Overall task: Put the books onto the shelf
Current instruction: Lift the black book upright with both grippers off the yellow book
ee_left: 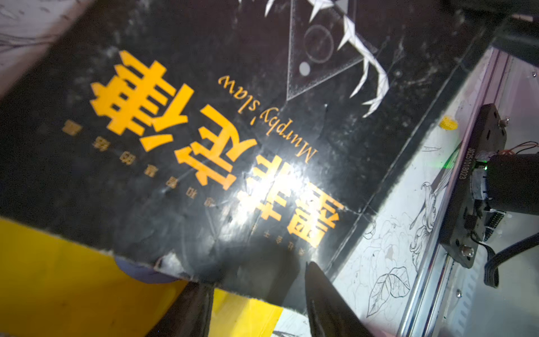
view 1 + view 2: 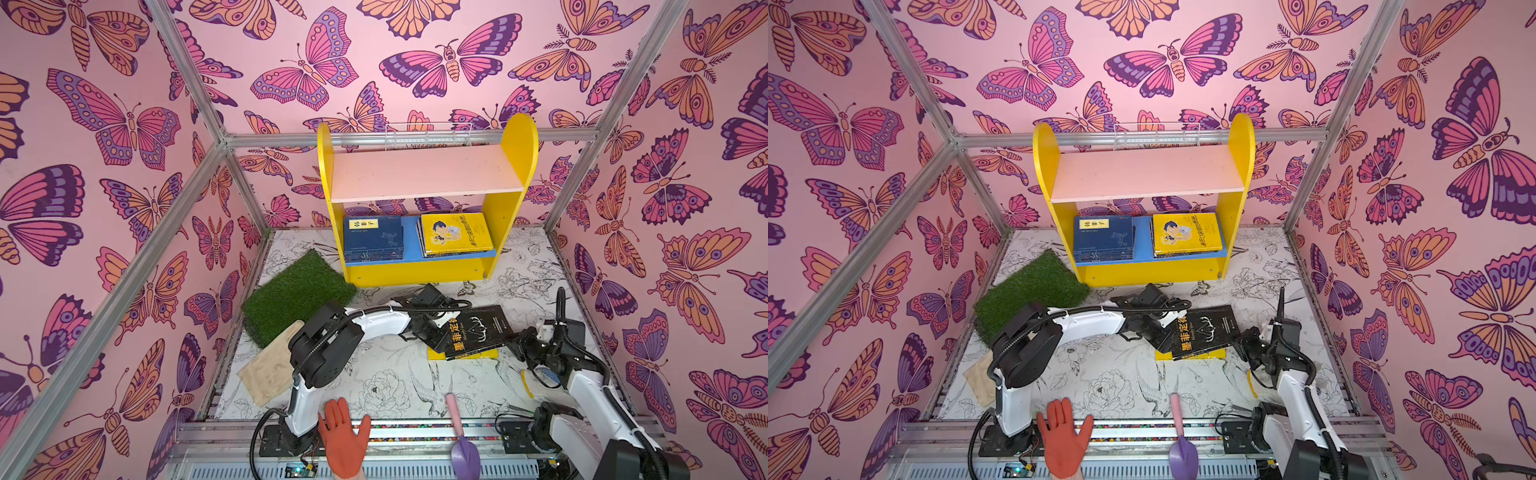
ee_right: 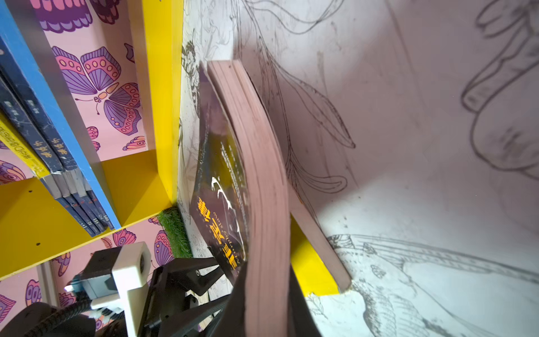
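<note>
A thick black paperback (image 2: 478, 332) lies askew on a yellow book (image 2: 434, 354) on the counter, just on the near side of the shelf (image 2: 517, 145). The right fingers (image 3: 233, 309) clamp its bowed page edge, while the left fingers (image 1: 326, 303) stand apart astride its left edge. Floppy and glossy, it probably handles best gripped deep, near the spine. The blue lower board (image 2: 411, 241) holds a navy stack (image 2: 372, 239) and a yellow-topped stack (image 2: 455, 232).

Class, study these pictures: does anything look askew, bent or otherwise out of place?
The black book lies crooked across a yellow book instead of squarely on it. Its page block bows in a curve where the right gripper pinches its edge.
</note>
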### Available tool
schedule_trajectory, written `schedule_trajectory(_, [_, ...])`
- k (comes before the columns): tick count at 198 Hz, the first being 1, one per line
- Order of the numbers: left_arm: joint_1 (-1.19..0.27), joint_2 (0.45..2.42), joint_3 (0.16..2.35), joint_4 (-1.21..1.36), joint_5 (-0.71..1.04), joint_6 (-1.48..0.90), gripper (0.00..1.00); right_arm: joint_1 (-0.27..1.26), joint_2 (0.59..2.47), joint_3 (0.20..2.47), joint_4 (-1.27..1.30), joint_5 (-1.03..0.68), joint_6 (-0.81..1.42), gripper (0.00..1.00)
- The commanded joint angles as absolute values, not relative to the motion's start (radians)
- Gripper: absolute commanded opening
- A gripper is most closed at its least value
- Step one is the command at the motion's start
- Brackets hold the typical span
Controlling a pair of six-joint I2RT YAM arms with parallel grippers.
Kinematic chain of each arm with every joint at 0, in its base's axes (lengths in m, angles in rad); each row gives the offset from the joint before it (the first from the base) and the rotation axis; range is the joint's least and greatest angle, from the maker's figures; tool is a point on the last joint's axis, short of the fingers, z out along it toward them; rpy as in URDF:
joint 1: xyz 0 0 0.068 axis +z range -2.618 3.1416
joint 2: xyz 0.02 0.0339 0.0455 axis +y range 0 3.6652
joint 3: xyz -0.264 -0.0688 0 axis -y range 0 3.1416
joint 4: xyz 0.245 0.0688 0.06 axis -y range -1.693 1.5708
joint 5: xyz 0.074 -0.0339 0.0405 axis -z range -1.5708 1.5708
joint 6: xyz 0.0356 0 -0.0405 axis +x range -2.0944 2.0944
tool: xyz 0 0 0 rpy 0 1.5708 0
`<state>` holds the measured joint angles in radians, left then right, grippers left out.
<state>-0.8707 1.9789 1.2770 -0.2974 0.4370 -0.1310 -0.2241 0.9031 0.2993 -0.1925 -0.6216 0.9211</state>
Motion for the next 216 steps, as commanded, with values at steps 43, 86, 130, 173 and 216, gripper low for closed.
schedule_trajectory(43, [-0.753,1.850,1.161,-0.193,0.519,-0.255,0.64,-0.224,0.791,0.383,-0.103,-0.720,0.898,0.00])
schedule_trajectory(86, [-0.593,1.579,0.944,0.158,0.638,-0.557,0.75,-0.219,0.745,0.440,0.140,-0.858,1.065,0.00])
schedule_trajectory(130, [-0.557,1.481,0.857,0.358,0.734,-0.746,0.78,-0.120,0.736,0.570,0.231,-0.803,1.115,0.00])
schedule_trajectory(173, [-0.558,1.472,0.850,0.471,0.808,-0.801,0.81,0.031,0.806,0.664,0.260,-0.653,1.080,0.00])
schedule_trajectory(216, [-0.558,1.473,0.855,0.525,0.840,-0.824,0.86,0.181,0.910,0.723,0.327,-0.529,1.048,0.00])
